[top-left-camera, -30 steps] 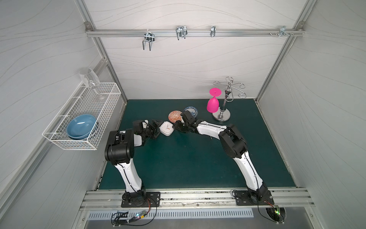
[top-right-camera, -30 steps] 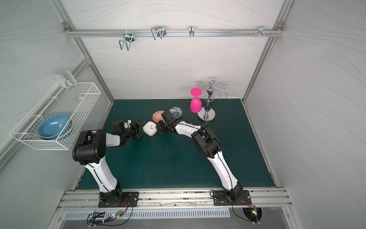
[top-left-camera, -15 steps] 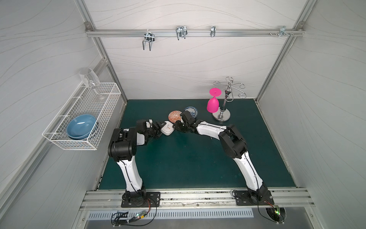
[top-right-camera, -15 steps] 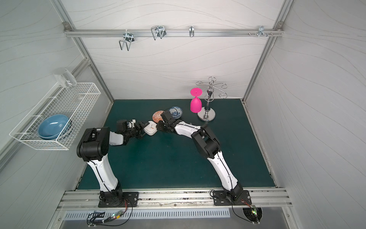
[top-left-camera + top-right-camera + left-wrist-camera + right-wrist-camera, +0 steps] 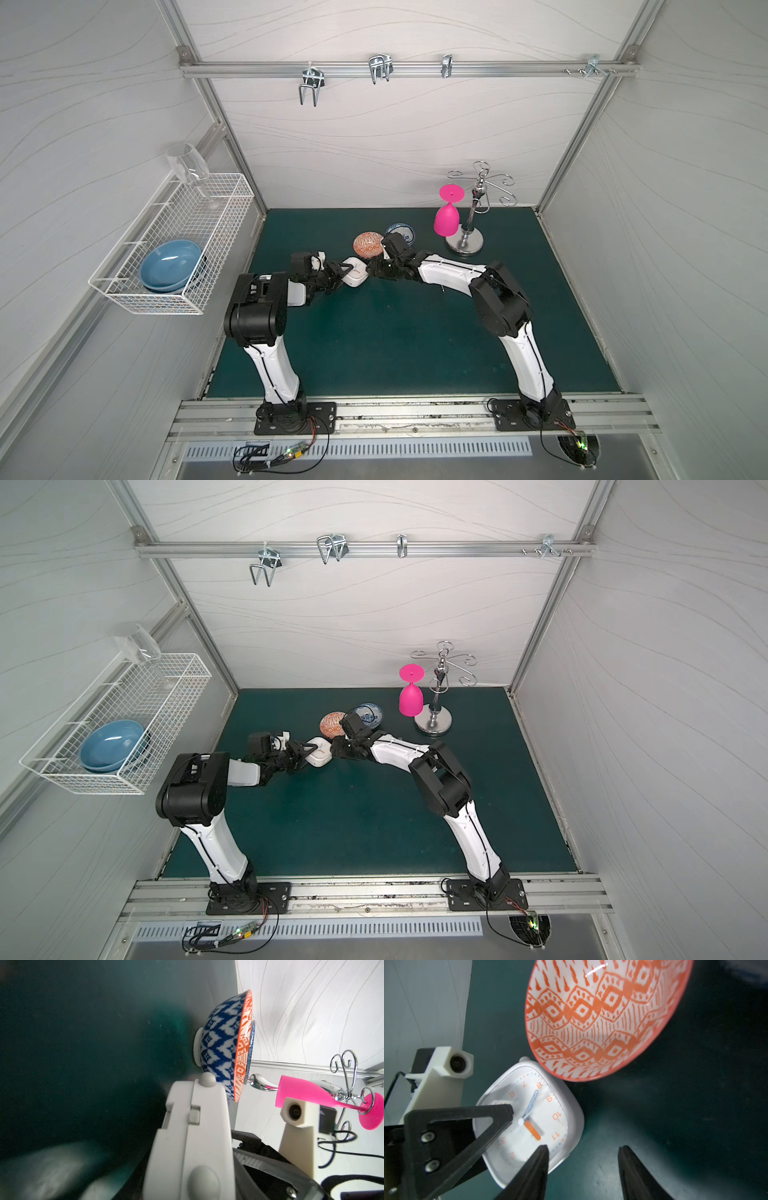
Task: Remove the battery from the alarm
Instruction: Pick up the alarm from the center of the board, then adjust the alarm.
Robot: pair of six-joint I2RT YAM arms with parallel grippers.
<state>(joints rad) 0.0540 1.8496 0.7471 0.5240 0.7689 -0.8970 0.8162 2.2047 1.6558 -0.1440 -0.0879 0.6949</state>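
Observation:
The alarm is a white rounded-square clock held off the green mat between my two grippers. My left gripper is shut on the alarm. In the right wrist view one of its black fingers lies flat across the dial of the alarm. The left wrist view shows the alarm edge-on and very close, and it hides my jaws. My right gripper stands open beside the alarm's corner with only mat between its fingers. The battery is hidden.
An orange patterned bowl stands right behind the alarm, with a blue patterned bowl to its right. A pink glass hangs on a chrome stand at the back right. A wire basket is fixed to the left wall.
My left gripper has moved in from the left and closed its jaws onto the alarm. My right gripper's jaws have widened and come off it.

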